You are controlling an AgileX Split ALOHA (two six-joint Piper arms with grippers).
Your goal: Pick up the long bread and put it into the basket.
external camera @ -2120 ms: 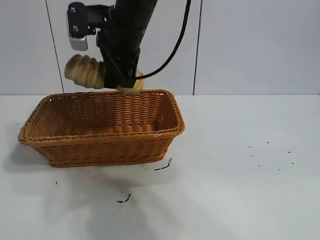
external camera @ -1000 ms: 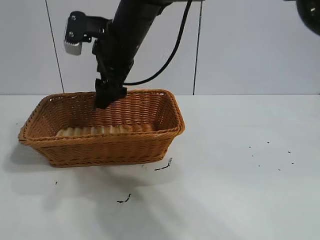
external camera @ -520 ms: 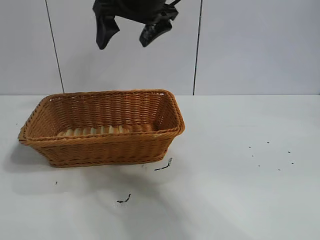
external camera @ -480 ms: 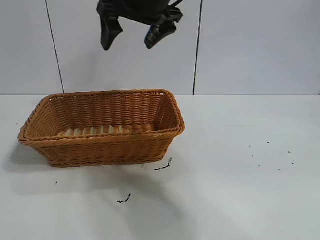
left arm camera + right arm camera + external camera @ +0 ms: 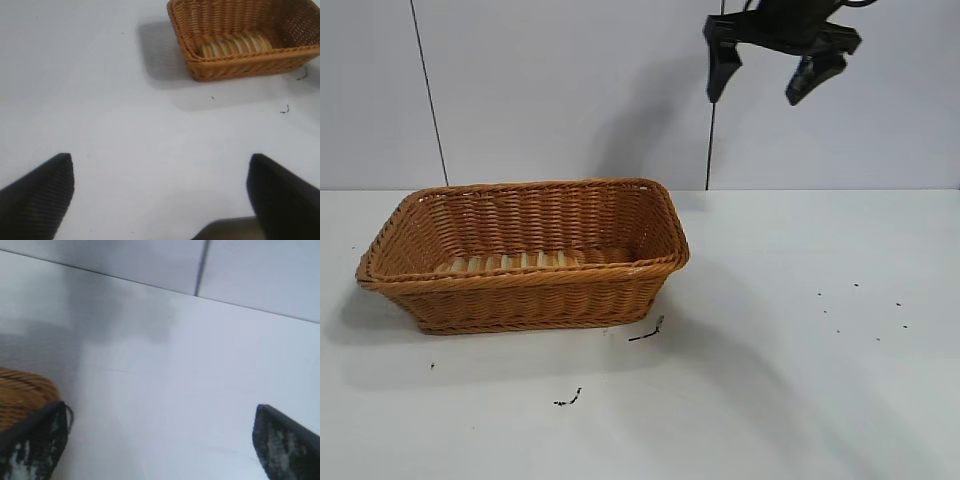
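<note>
The bread [image 5: 520,261] lies inside the basket [image 5: 530,295], flat on its floor along the near wall. It is an oblong loaf, tan-golden, ribbed with crosswise ridges in orange and pale yellow-green. Its long axis runs with the basket's long side — left to right in the exterior view — and only its upper surface shows over the rim. In the left wrist view the same ridged loaf [image 5: 235,46] sits against one long wall of the basket [image 5: 250,67].

The basket is rectangular woven wicker, orange-brown, with flared sides and a braided rim, much larger than the loaf. It stands on the left part of the white, smooth tabletop [image 5: 800,380]. A few small dark specks and scraps [image 5: 647,331] lie on that surface, just in front of the basket and farther off to the right.

The right hand [image 5: 768,72] hangs high at the top of the exterior view, well to the right of the basket and clear of it; its two dark fingers are spread wide and carry nothing. Its own camera shows one basket corner [image 5: 22,395] beside a finger.

The left hand [image 5: 160,195] is over bare tabletop, well apart from the basket — fingers spread, nothing between them.
</note>
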